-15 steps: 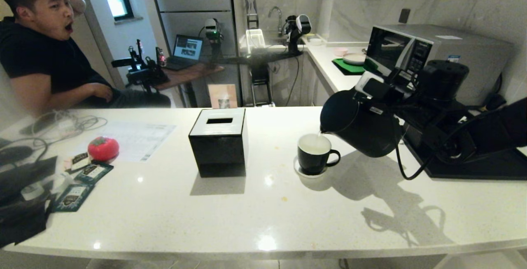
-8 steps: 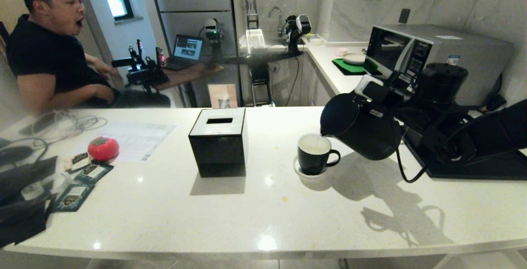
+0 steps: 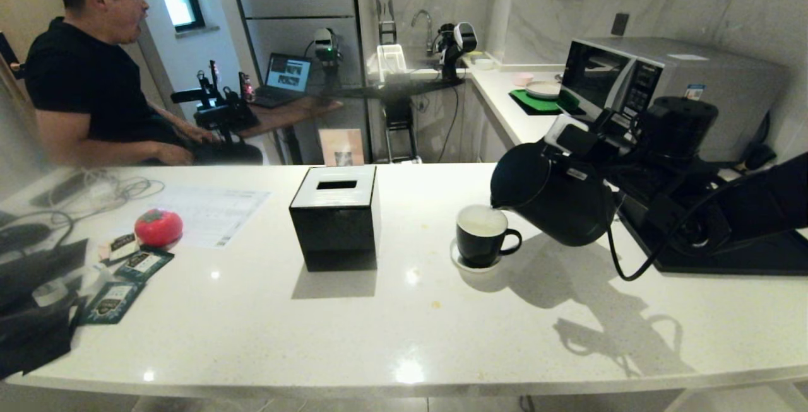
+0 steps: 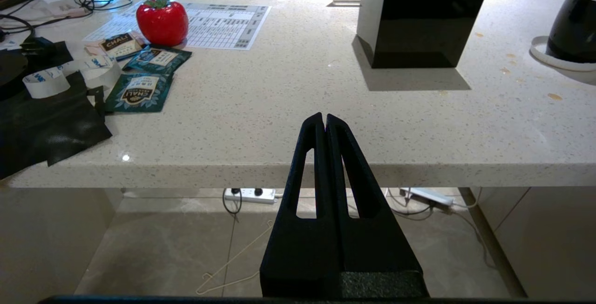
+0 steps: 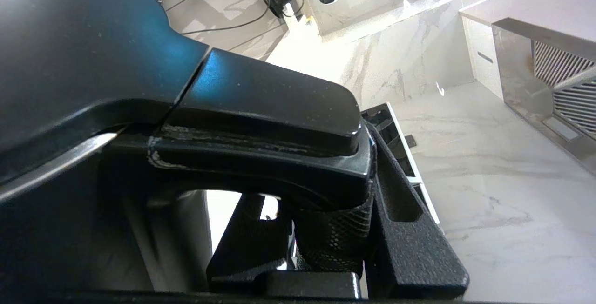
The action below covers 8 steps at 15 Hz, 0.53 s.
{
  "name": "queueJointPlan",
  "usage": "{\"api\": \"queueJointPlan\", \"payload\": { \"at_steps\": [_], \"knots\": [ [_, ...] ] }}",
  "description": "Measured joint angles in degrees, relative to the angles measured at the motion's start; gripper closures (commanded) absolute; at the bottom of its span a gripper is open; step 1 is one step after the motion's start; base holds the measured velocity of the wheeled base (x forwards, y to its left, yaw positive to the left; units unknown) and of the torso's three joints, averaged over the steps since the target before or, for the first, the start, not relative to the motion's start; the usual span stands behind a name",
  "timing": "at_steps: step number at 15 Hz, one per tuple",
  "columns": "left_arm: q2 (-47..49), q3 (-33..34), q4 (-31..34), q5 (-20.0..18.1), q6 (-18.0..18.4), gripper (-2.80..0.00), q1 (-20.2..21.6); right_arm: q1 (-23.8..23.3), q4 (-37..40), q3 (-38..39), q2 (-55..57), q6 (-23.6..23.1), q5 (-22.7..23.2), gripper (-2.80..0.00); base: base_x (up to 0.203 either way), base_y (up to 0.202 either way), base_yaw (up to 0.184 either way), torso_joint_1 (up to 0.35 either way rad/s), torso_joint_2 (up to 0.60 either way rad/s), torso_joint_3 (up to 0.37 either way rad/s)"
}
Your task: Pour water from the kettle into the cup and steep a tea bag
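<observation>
Left: sachets (image 3: 129, 276) and red tomato-shaped thing (image 3: 158, 228) on the worktop (image 3: 379, 336); left gripper (image 4: 324, 120) parked below its front edge, fingers pressed together, empty. Centre: black box (image 3: 336, 217). Right of it, cup (image 3: 483, 235) on saucer (image 3: 470, 265). Kettle (image 3: 555, 194) tilted, spout just over the cup rim. Right gripper (image 5: 326, 243) clamped on the kettle handle.

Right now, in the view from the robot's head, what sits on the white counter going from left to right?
Teal sachets → red tomato-shaped thing → black box → cup → kettle, tilted with its spout over the cup.
</observation>
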Motion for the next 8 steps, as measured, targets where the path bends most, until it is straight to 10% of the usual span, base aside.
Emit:
{"api": "queueJointPlan", "payload": {
  "at_steps": [8],
  "knots": [
    [0.0,0.0,0.0,0.0,0.02,0.0,0.0,-0.1,0.34,0.0,-0.59,1.93,-0.06,0.0,0.0,0.0,0.0,0.0,0.0,0.0]
  ]
}}
